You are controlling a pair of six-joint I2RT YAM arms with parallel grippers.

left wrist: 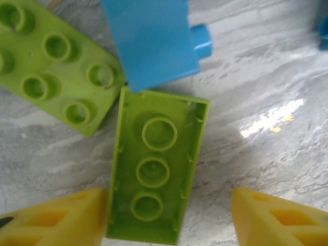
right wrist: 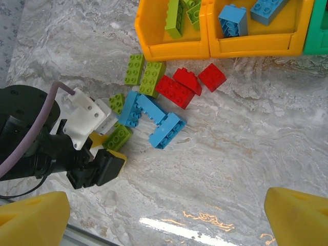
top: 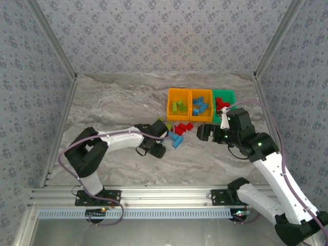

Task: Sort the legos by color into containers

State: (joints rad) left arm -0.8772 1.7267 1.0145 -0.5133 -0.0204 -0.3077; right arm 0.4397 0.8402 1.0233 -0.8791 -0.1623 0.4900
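At centre frame, your left gripper [left wrist: 169, 225] straddles an upturned green brick [left wrist: 156, 169], jaws spread, the right side clear. Right of it, your right gripper [top: 206, 132] gapes wide. Loose legos [top: 179, 129] lie between; part-filled bins [top: 179, 90] line up above.

Three bins [top: 201, 90] stand side by side on the table [top: 113, 107], far and right of centre, with bricks [top: 200, 106] in each. Just nearer and slightly left, loose bricks [top: 182, 128] cluster.
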